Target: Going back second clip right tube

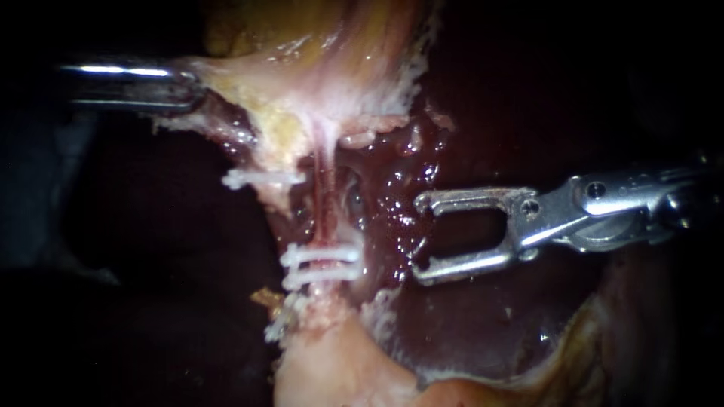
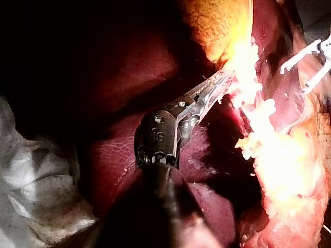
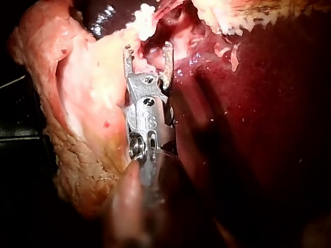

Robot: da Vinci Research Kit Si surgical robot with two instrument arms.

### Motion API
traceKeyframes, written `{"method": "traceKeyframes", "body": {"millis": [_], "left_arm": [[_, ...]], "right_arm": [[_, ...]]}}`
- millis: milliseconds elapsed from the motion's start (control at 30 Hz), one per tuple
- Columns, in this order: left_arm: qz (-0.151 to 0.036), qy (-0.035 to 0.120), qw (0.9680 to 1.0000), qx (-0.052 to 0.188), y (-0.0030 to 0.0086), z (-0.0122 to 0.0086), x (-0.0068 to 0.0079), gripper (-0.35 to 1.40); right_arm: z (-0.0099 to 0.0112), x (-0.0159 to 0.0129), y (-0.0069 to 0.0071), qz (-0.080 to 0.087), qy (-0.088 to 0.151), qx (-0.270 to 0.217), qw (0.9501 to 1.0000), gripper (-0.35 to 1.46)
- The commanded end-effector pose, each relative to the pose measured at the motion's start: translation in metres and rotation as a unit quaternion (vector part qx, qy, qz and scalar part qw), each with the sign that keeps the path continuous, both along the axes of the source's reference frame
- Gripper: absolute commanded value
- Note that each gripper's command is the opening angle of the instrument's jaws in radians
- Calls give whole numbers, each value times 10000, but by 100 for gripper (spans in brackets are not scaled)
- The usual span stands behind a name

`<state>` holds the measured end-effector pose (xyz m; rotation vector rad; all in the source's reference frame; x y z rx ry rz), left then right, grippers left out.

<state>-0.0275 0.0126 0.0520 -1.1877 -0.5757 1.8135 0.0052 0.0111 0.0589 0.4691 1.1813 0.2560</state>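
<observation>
**Step in hand.** Judged from the task and the layout below: backing the right instrument away from the right tube, with the second clip already seated.

1. **Right instrument** (image 1: 419,238). It lies nearest the camera. Its tool stands just beside the right tube (image 1: 326,203) and does not touch it. The jaws are spread wide with a clear gap. Nothing lies between them, and no clip is loaded.

2. **Right tube.** It is a thin reddish strand drawn taut. Two white clips cross it at the end away from the left instrument: the upper clip (image 1: 323,255) and, close against it, the lower clip (image 1: 320,276). Both sit square across the tube. A single clip (image 1: 260,179) lies on the side of the tube opposite the right instrument, on a separate strand.

3. **Liver** (image 1: 467,324). This dark red, wet surface lies behind the tube and under the right instrument.

4. **Left instrument** (image 2: 220,85). It lies farthest off, beyond the unclipped end of the tube. Its tool is closed on the pale tissue (image 1: 302,83) there, which keeps the tube stretched.

**Next move.** Draw the right instrument straight back along its shaft line, away from the tube. Keep the jaws clear of both clips and off the liver.
</observation>
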Motion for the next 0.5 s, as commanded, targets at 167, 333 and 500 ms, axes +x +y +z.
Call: {"method": "traceKeyframes", "body": {"millis": [167,333,500], "left_arm": [[24,37,10000,15,-5,9,-7,-35],[27,35,10000,17,-4,8,-6,-35],[31,31,10000,20,-4,8,-6,-35]], "right_arm": [[0,-2,0,-10,8,-23,10000,50],[0,-2,0,-20,14,-50,10000,50],[0,-2,0,-21,14,-50,10000,50]]}}
